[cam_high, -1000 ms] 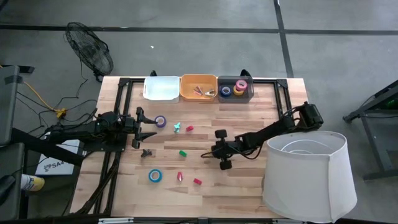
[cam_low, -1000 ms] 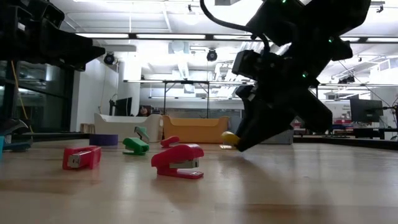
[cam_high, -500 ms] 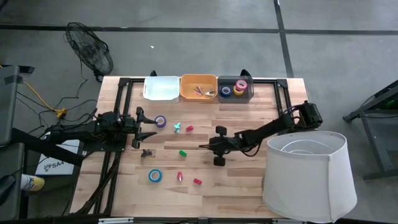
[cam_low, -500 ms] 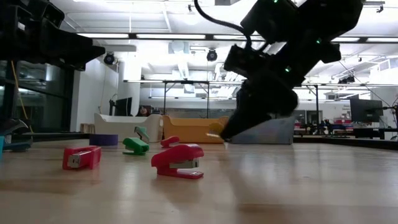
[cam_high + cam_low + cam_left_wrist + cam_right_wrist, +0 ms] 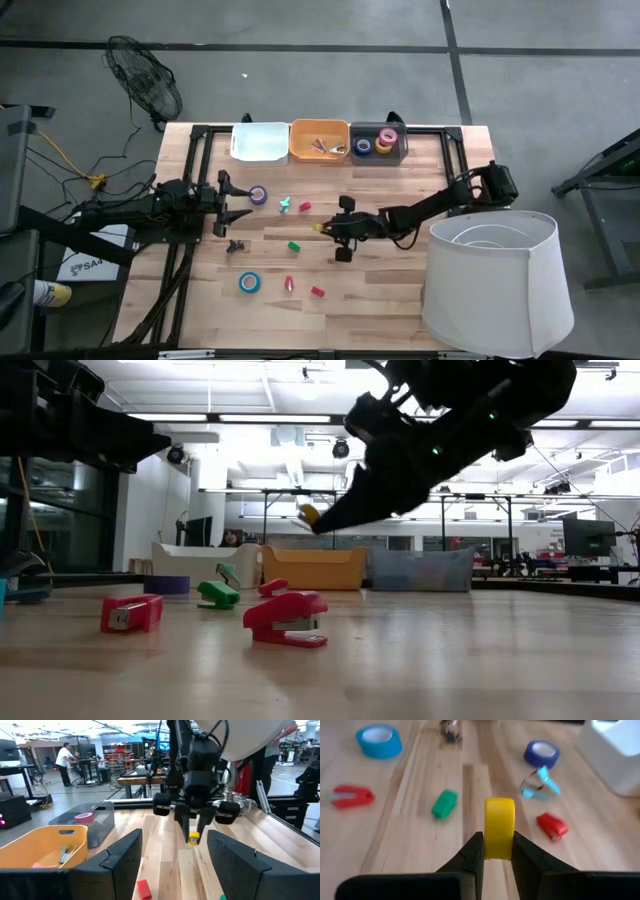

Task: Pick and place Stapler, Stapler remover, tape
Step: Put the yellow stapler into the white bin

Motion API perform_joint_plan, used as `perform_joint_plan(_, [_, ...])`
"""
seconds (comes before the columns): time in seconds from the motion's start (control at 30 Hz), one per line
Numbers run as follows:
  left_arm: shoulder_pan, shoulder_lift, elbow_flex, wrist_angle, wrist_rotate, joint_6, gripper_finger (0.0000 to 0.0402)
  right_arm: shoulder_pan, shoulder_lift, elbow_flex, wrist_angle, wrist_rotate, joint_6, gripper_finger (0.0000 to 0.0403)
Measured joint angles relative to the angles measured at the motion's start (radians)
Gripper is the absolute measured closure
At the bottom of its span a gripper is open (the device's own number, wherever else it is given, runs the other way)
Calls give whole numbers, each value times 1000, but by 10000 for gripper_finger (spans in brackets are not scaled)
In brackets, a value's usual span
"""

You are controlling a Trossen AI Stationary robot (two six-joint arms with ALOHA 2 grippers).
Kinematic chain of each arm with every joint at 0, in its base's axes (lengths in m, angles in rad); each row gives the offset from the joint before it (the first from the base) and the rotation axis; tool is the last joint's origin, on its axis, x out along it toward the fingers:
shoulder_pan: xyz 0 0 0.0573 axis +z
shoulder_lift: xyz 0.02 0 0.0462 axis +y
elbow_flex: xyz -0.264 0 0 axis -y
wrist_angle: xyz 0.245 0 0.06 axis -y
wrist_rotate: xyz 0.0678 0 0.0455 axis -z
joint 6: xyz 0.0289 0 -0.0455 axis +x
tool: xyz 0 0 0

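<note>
My right gripper (image 5: 325, 228) hangs over the middle of the table, shut on a yellow stapler. My left gripper (image 5: 232, 203) waits open at the table's left side, next to a purple tape roll (image 5: 258, 195). A blue tape roll (image 5: 249, 283), a green stapler (image 5: 294, 245), red staplers (image 5: 318, 292), (image 5: 305, 206), a teal stapler remover (image 5: 285, 206) and a dark remover (image 5: 237, 245) lie flat on the wood. My right gripper pinches the yellow stapler between its two fingers (image 5: 474, 851), one on each side, near one end. The stapler is lifted clear of the table, as the low view shows.
Three bins stand along the far edge: a white bin (image 5: 260, 142), an orange bin (image 5: 319, 141) and a grey bin (image 5: 378, 142) holding tape rolls. A large white cylinder (image 5: 495, 280) fills the near right corner. Bare wood lies right of the middle.
My right gripper has moved toward the table's left and risen, carrying the yellow stapler higher above the wood. It has stayed shut on the stapler.
</note>
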Motion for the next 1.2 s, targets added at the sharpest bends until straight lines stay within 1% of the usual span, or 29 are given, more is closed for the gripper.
perform_joint_plan(0.1, [0,0,0,0,-38,30,181,-31,0,0,46,-3,-4,340])
perform_joint_plan(0.2, [0,0,0,1,-118,58,181,-65,0,0,92,-4,-31,340])
perform_joint_plan(0.27, [0,0,0,10,-157,80,181,-89,0,0,139,-28,-47,340])
perform_joint_plan(0.4, [0,18,0,121,-180,118,181,-129,-2,0,239,-87,-73,340])
perform_joint_plan(0.5, [0,60,0,192,-195,147,181,-150,-2,1,304,-107,-97,340])
perform_joint_plan(0.57, [0,101,0,229,-225,152,181,-163,-2,21,309,-129,-108,340])
perform_joint_plan(0.63, [0,161,0,275,-242,150,181,-171,-2,47,296,-144,-134,340])
perform_joint_plan(0.77, [0,311,8,439,-236,146,181,-189,-2,101,295,-187,-193,340])
perform_joint_plan(0.83, [0,390,25,457,-235,156,181,-199,-2,123,288,-214,-203,340])
perform_joint_plan(0.93, [0,519,76,497,-236,188,181,-223,-2,146,281,-258,-208,340])
perform_joint_plan(1.07, [0,693,132,608,-229,217,181,-250,-2,160,279,-272,-230,340])
perform_joint_plan(1.2, [0,826,204,657,-208,233,181,-268,-2,162,275,-319,-239,340])
